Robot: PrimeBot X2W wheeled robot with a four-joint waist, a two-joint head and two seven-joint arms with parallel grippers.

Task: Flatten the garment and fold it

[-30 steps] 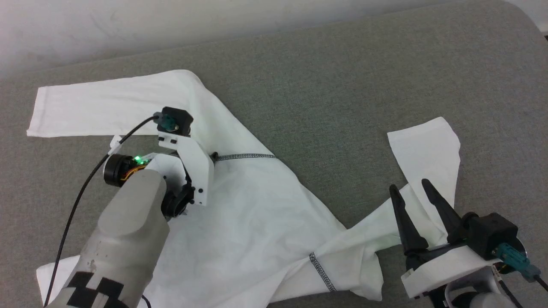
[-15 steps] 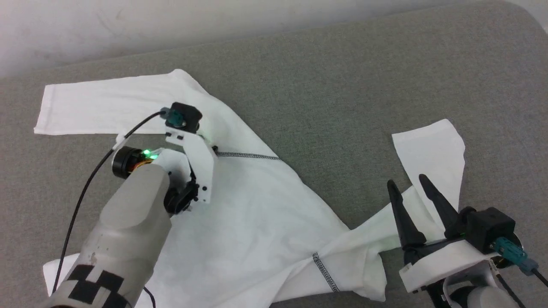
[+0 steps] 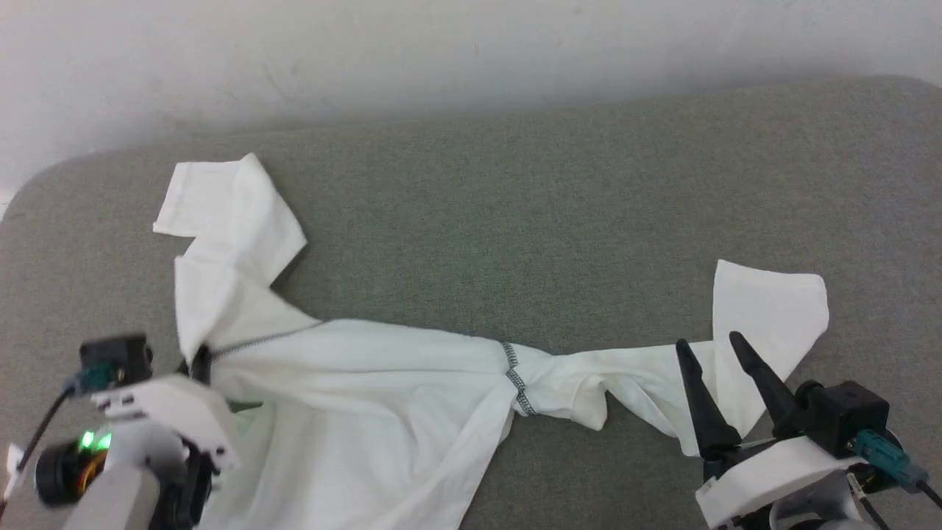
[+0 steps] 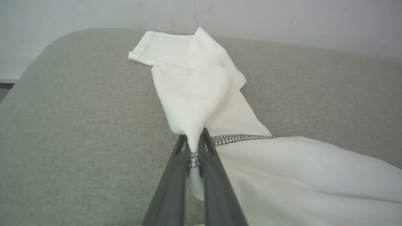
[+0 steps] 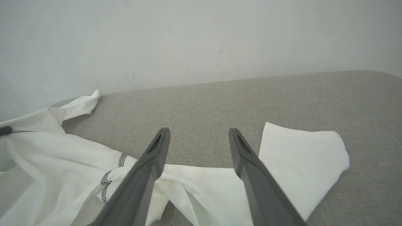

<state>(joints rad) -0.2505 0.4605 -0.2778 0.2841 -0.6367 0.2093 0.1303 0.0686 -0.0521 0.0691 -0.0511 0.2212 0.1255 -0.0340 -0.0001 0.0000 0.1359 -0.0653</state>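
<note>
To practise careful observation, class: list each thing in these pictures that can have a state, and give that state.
garment: bunched and twisted at its middle, not flattened, not folded, lying on the grey surface.
left gripper: shut on the garment at a stitched seam.
right gripper: open, holding nothing, above one sleeve.
other sleeve: doubled over on itself.

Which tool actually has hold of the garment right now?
The left tool: shut on the garment at a zigzag seam. The right tool stands open over a sleeve.
</note>
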